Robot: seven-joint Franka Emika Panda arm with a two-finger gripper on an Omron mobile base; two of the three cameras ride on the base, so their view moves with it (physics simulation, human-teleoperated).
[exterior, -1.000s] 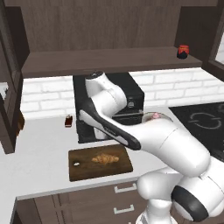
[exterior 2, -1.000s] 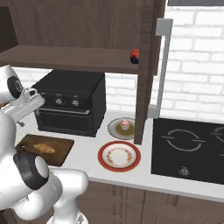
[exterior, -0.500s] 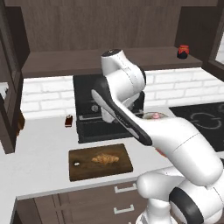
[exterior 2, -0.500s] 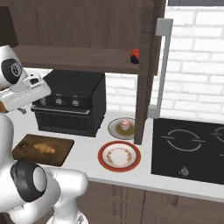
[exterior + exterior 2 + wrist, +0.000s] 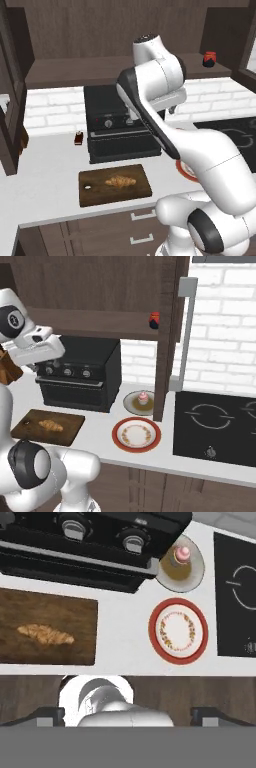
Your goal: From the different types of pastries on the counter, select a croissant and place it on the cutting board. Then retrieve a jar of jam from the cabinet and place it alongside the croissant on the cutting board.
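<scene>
Croissant (image 5: 119,181) is on the cutting board (image 5: 141,191), so next reach for the jam jar (image 5: 209,58) on the cabinet shelf (image 5: 75,72); the gripper's open and empty.

My arm is raised high with its elbow bent; my pincer (image 5: 127,712) faces down, fingertips spread wide apart and empty.

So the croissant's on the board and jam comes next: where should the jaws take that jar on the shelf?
Probably around the jar of jam's round body, below its red lid, coming level from the open front. It stands upright on the cabinet shelf, near a side wall, with boards close overhead, so a top-down approach looks cramped.
</scene>
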